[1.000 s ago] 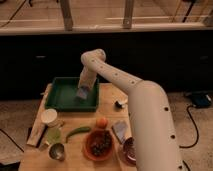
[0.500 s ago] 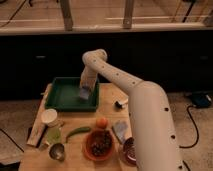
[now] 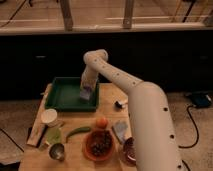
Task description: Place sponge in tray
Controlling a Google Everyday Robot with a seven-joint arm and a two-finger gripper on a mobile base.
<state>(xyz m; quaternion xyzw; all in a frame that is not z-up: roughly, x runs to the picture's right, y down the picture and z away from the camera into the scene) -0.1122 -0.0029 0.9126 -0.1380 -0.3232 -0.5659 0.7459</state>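
Note:
The dark green tray (image 3: 62, 95) sits at the back left of the wooden table. My arm reaches from the lower right over the table, and my gripper (image 3: 86, 93) hangs over the tray's right part. The small blue-grey sponge (image 3: 85, 94) is at the gripper's tip, just above or on the tray floor near its right rim. I cannot tell whether it touches the tray.
On the table in front of the tray are a white cup (image 3: 49, 116), a green pepper (image 3: 77, 132), an orange fruit (image 3: 101, 122), an orange-brown bowl (image 3: 99, 144), a metal cup (image 3: 56, 151), a pale grey-blue slab (image 3: 120, 131) and a dark bowl (image 3: 128, 150).
The gripper with the sponge has stayed over the tray's right part, at about the same height.

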